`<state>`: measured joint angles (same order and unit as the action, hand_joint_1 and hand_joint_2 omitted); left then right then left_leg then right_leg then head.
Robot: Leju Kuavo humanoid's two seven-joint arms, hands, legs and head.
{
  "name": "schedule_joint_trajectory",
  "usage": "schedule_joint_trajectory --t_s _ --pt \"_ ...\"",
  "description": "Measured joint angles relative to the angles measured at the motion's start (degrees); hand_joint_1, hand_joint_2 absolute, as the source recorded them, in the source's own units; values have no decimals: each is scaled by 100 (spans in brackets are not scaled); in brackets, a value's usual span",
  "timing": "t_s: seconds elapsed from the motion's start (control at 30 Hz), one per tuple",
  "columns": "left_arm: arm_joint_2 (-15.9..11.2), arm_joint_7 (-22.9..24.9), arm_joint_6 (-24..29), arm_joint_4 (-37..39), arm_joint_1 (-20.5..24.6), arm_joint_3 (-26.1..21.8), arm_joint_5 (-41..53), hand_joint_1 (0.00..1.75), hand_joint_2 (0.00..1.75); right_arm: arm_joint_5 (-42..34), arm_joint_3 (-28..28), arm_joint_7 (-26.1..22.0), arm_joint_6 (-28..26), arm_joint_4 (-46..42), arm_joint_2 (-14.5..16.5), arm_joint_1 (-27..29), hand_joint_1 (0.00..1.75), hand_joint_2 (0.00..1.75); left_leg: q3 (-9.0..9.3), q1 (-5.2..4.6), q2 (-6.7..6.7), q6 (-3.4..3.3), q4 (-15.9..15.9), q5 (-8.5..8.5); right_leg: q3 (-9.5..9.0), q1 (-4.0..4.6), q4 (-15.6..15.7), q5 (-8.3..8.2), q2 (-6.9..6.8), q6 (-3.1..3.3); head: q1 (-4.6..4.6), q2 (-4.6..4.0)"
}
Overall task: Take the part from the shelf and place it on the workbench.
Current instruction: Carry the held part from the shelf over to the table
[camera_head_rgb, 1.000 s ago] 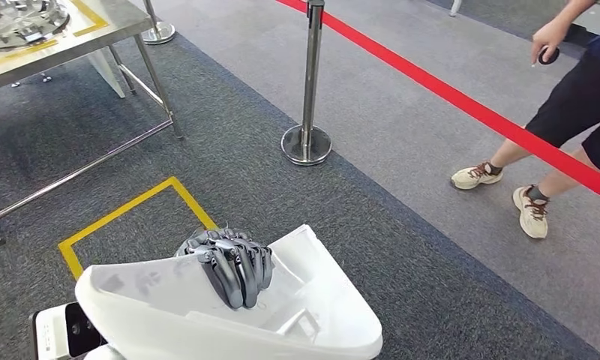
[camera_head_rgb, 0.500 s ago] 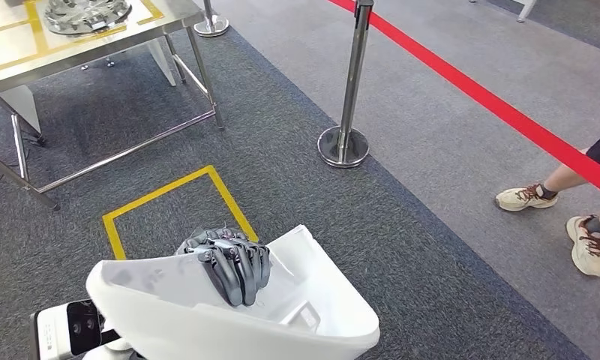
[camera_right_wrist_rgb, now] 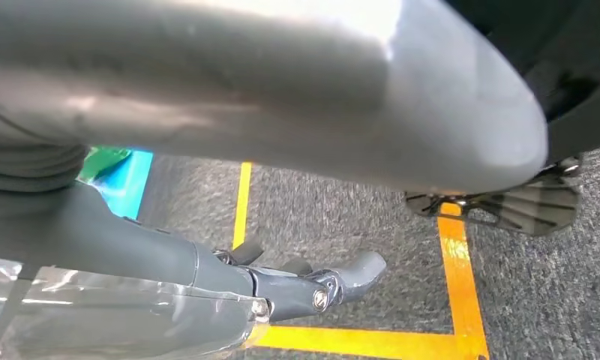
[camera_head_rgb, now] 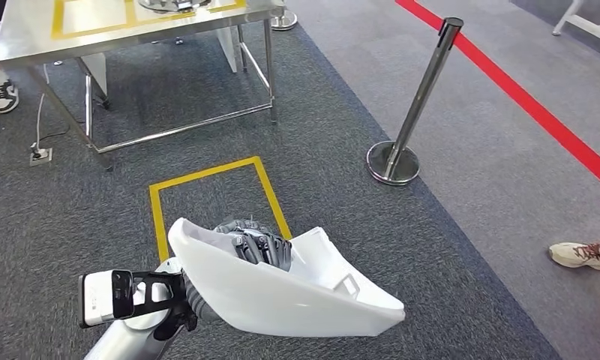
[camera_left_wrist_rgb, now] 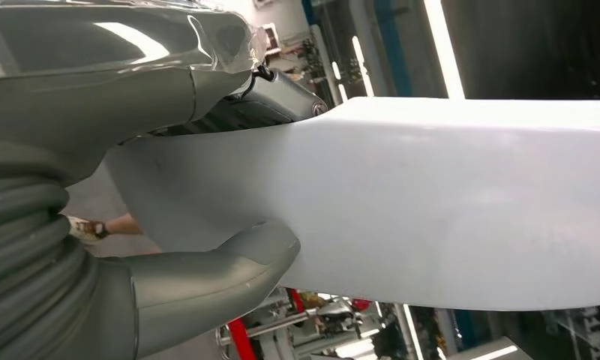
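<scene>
Grey carpet (camera_head_rgb: 447, 247) all over the floor, with a red line (camera_head_rgb: 522, 101) running well beyond the fingers. Steel workbench (camera_head_rgb: 27, 34) stands far ahead of the fingers, yellow tape outline on its top, a metal disc (camera_head_rgb: 173, 4) at its far edge. White part (camera_head_rgb: 282, 292), a big curved shell, is held up off the floor in front of the robot, tilted, well short of the workbench. Left hand (camera_head_rgb: 256, 247) holds the part: dark fingers (camera_head_rgb: 263, 251) hooked over its top rim; in the left wrist view the thumb (camera_left_wrist_rgb: 244, 259) presses the part's (camera_left_wrist_rgb: 447, 202) outer face, so fingers grasping the part. Yellow tape square (camera_head_rgb: 214, 195) on the carpet lies just past the fingers. Post (camera_head_rgb: 413, 112) on a round base stands off to the fingers' right, apart. Right hand (camera_right_wrist_rgb: 297, 289): fingers curled in loosely above the carpet and yellow tape (camera_right_wrist_rgb: 454, 270), nothing in them. Person's shoe (camera_head_rgb: 582, 255) far right, another shoe (camera_head_rgb: 4, 94) by the workbench's left end. Floor socket with a cord plugged in, left of the bench's legs.
</scene>
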<state>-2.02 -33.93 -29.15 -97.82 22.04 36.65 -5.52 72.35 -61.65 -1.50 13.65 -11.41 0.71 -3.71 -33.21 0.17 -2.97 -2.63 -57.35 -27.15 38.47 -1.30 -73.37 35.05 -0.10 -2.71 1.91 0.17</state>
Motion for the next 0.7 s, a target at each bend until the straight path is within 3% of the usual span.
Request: schedule_joint_trajectory --t_s 0.03,0.1,0.17,0.23,0.27,0.33,0.4,0.47,0.5,0.53,0.6,0.63,0.7 --pt "8 1 -9 22 4 8 -6 175 175 -14 -4 15 -14 0 -11 5 0 0 9 5 -86 9 -6 -6 -115 -11 334 -225 39 9 0 0" --pt "34 1 -27 52 18 21 -29 175 175 -48 -23 60 -40 0 -31 6 0 0 8 7 -241 53 -34 -29 -435 -50 1137 -597 264 23 0 0" --pt "60 1 -32 74 29 43 -50 175 175 -76 -48 96 -54 0 -43 5 0 0 -20 6 -364 124 -49 -38 -579 -56 1481 -680 409 65 2 0" --pt "70 1 -32 85 33 63 -58 175 175 -89 -60 113 -63 0 -47 -1 0 0 -43 19 -460 200 -29 -24 -606 -39 1495 -678 313 142 3 0" --pt "71 1 -32 88 36 69 -61 175 175 -89 -61 116 -68 -1 -52 -5 0 0 -59 18 -411 231 -47 -41 -620 -41 1503 -684 254 184 8 0" --pt "73 1 -32 97 60 79 -65 175 175 -90 -63 117 -73 -3 -57 -2 0 0 -229 4 -108 278 -374 -240 -642 -50 1518 -687 118 255 47 0" --pt "76 1 -32 112 79 93 -66 175 175 -90 -65 117 -75 -4 -65 14 0 0 -624 1 194 309 -1142 -592 -647 -28 1518 -670 -35 299 85 0" --pt "74 1 -32 140 80 107 -67 175 175 -90 -67 116 -75 -4 -70 29 0 0 -926 4 258 316 -1706 -739 -651 -13 1517 -654 -199 313 88 0" --pt "73 1 -32 154 80 111 -67 175 175 -90 -68 113 -75 -4 -71 29 0 0 -916 3 269 308 -1666 -652 -659 -8 1517 -645 -274 313 88 0" --pt "72 1 -32 165 81 115 -67 175 175 -90 -68 106 -76 -4 -70 23 0 0 -777 -1 301 291 -1382 -477 -673 -3 1517 -634 -343 309 88 0" --pt "78 1 -33 172 96 121 -66 175 175 -99 -69 74 -101 -4 -61 12 0 0 -308 -33 471 228 -529 -138 -708 16 1518 -603 -444 279 85 0" --pt "82 1 -34 173 107 126 -65 175 175 -116 -72 44 -138 -4 -57 6 0 0 -132 -54 544 198 -221 -59 -721 24 1518 -588 -484 256 85 0" --pt "85 3 -34 175 122 137 -56 175 175 -166 -88 -30 -236 -4 -53 -11 0 0 -20 -93 579 160 -35 -70 -743 35 1528 -573 -550 199 79 0"
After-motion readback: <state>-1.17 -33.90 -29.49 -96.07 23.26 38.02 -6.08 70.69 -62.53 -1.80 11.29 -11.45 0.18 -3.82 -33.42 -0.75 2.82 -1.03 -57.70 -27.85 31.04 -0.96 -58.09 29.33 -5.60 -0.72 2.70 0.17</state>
